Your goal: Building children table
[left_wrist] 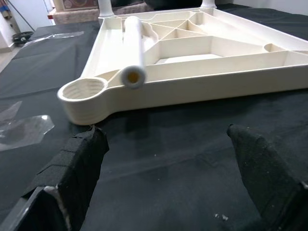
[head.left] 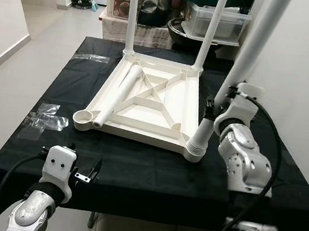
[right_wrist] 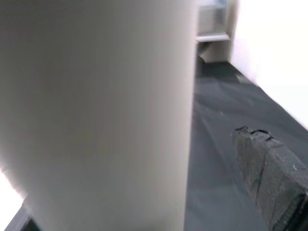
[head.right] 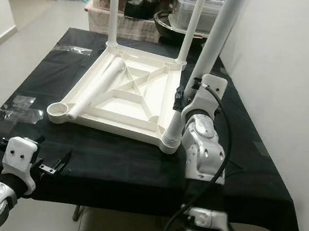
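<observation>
So the white table top [head.left: 145, 100] lies upside down in the middle of the surface [head.left: 152, 172], which has a black cloth on it. Two legs [head.left: 132, 13] already stand up in the far corners, at about 12 o'clock. A third leg [head.left: 236, 75] stands in the near corner at about 4 o'clock from the middle. It leans a bit, so I think it is not all the way in yet. The right gripper [head.left: 208, 108] is right against this leg. In the right wrist view the leg is very close beside one black finger [right_wrist: 269, 178]. I think the fingers are around the leg, but I cannot tell for sure.

A fourth leg [head.left: 120, 91] lies flat inside the table top. Its end sits by the empty round hole [head.left: 85, 119] in the near corner at about 8 o'clock. That hole is waiting for a leg.

The left gripper [head.left: 87, 175] hangs low at the near edge, at about 7 o'clock. Its fingers [left_wrist: 77, 163] are wide apart and hold nothing.

I think the job is more than half done. One leg needs finishing and one needs putting in.

Some clear plastic wrap [head.left: 46, 117] lies at 9 o'clock. A red box [head.left: 124, 0] sits far back, and its writing is too small to read.
</observation>
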